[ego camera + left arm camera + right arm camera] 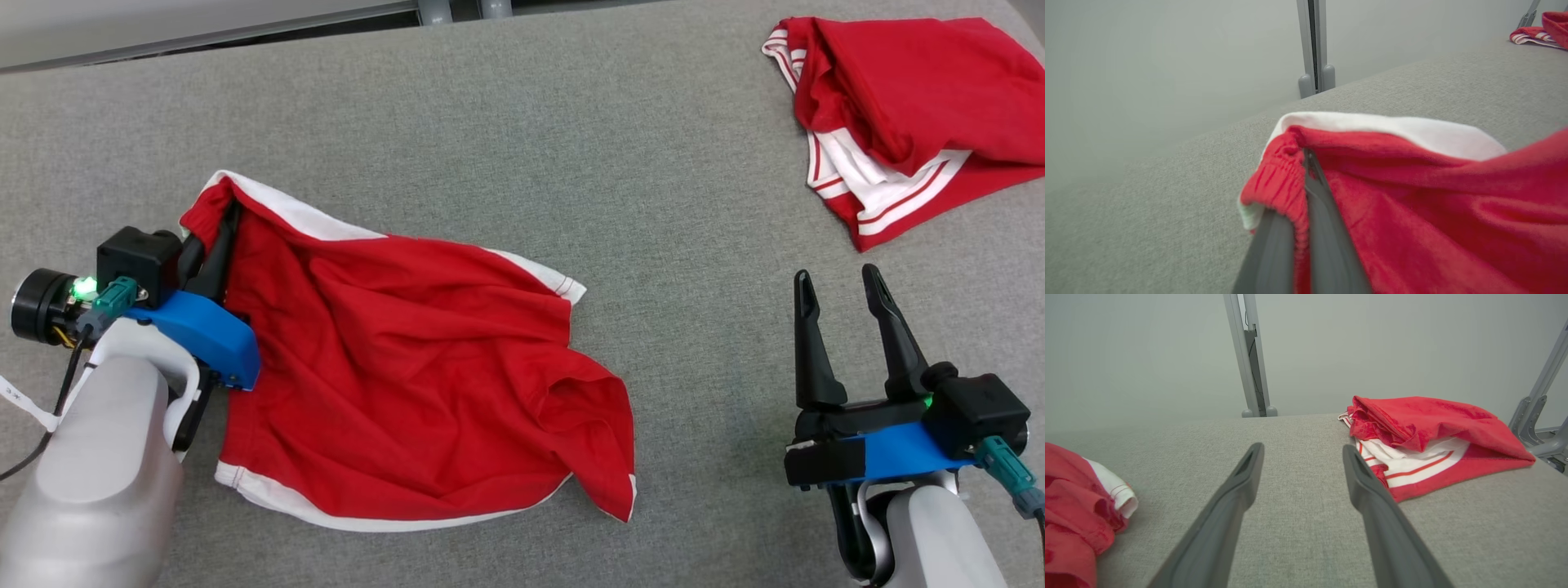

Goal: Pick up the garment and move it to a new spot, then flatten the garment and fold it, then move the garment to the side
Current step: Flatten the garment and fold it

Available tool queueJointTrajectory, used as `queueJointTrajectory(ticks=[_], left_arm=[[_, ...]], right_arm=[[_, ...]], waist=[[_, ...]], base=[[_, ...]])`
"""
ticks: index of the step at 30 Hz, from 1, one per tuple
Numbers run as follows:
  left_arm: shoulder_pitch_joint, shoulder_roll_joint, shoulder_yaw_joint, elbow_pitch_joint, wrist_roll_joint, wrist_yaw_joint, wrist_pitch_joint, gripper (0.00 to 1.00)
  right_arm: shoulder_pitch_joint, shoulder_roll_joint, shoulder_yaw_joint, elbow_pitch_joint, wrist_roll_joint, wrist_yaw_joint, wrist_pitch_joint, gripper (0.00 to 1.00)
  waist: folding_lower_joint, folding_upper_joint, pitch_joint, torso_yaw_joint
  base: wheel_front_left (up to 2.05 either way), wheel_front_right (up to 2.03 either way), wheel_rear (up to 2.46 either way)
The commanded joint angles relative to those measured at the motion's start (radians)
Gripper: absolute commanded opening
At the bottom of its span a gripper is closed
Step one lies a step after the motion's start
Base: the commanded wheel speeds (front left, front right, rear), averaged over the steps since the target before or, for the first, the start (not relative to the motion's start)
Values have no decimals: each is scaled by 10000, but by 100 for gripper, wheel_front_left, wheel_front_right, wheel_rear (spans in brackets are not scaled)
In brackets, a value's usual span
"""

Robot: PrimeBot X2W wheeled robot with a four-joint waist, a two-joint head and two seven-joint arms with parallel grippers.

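The garment (408, 367), red shorts with white trim, lies rumpled on the grey table at centre left. My left gripper (227, 220) is shut on its elastic waistband at the garment's upper left corner; in the left wrist view the closed fingers (1327, 212) pinch the red waistband (1278, 179) of the garment (1433, 212). My right gripper (841, 286) stands open above bare table at the lower right, apart from the cloth, with nothing between its fingers (1241, 477). The garment's edge (1081, 506) shows at the left of the right wrist view.
A second red and white garment (906, 114) lies bunched at the table's far right corner, also seen ahead of the right gripper (1425, 437). Grey table (571, 147) stretches between the two cloths. A metal post (1314, 45) stands behind the table's far edge.
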Motion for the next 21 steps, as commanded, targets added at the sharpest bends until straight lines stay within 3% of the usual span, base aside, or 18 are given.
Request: queueJointTrajectory(ticks=[1, 8, 21], left_arm=[[-109, -3, 118, 23, -51, 28, -24, 100], [812, -277, 625, -846, 16, 136, -25, 100], [3920, -823, 1916, -3004, 291, 396, -24, 100]], right_arm=[[-90, 6, -28, -2, -32, -4, 4, 100], [53, 15, -128, 44, -81, -4, 4, 100], [677, 33, -142, 184, -44, -4, 5, 100]], waist=[[-2, 0, 31, 22], [-2, 0, -352, 389], [-2, 0, -1540, 1198]], base=[[0, 0, 0], [0, 0, 0], [0, 0, 0]])
